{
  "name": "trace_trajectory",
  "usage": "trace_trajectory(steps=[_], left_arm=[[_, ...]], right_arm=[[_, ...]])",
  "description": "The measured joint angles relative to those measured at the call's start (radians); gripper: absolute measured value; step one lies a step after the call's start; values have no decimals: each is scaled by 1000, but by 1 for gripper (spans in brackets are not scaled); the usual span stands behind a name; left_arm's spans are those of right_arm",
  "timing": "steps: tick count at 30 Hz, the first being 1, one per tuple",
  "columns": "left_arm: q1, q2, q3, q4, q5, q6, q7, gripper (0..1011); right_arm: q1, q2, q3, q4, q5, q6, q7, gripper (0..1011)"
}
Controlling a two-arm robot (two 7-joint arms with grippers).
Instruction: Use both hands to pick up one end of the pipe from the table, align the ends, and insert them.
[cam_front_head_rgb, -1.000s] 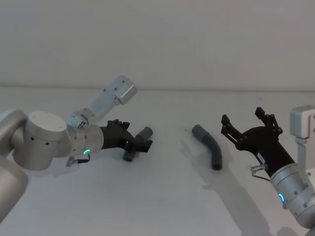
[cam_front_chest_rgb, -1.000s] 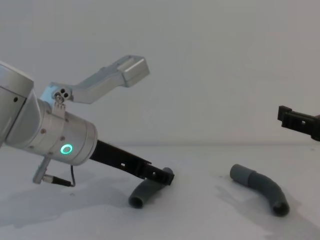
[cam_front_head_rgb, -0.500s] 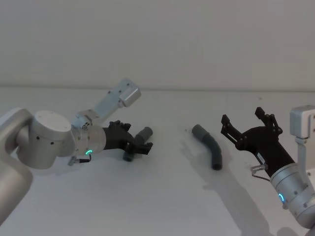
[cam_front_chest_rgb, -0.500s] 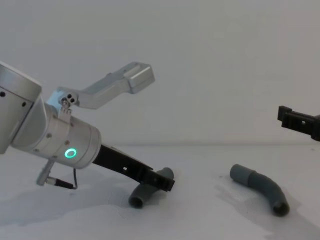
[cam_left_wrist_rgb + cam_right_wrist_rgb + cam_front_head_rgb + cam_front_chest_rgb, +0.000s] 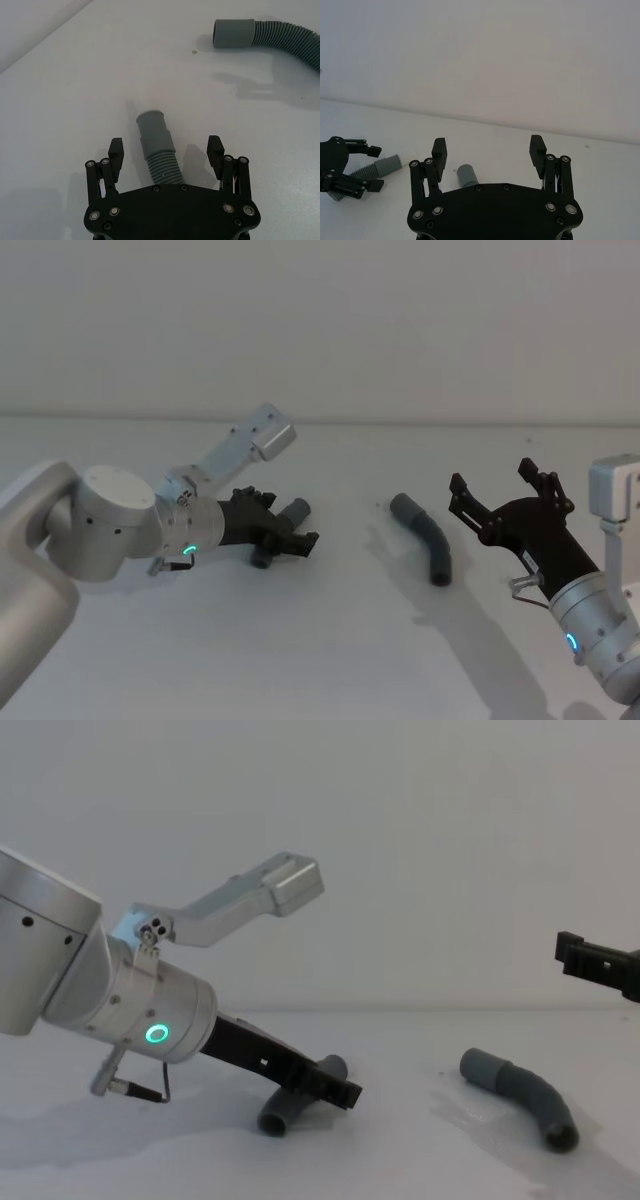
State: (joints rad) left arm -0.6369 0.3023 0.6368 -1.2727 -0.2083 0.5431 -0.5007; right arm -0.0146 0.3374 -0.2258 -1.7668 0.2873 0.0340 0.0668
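Illumination is even, diffuse and moderately dim; the matte white surface (image 5: 320, 660) and the wall (image 5: 320, 320) behind it read as nearly one pale tone. Soft-edged shadows lie on the surface beside the right pipe piece (image 5: 428, 532) and beneath the left arm (image 5: 60, 970). The green ring (image 5: 156, 1034) on that arm's wrist glows distinctly.

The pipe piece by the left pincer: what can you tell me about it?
The pipe piece is short, dark grey and plastic-looking, with a smooth collar at the end pointing away from the pincer and a ribbed body behind it. It lies on the white table. The open left pincer straddles its ribbed part, fingers on either side, not touching it.
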Motion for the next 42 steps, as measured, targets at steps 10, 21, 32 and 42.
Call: trace_trajectory(steps=[10,21,32,42], left_arm=[[0,-18,-11,20,-2,-5,-6,1001],[9,-35,-31,30,-19,13,2,1001],[20,-41,-42,26,-26,40,14,1001],[26,-41,-46,13,-25,63,21,917]], right_arm=[[0,0,0,0,0,0,0,1000],[0,0,0,0,0,0,0,1000],[0,0,0,0,0,0,0,1000],[0,0,0,0,0,0,0,1000]])
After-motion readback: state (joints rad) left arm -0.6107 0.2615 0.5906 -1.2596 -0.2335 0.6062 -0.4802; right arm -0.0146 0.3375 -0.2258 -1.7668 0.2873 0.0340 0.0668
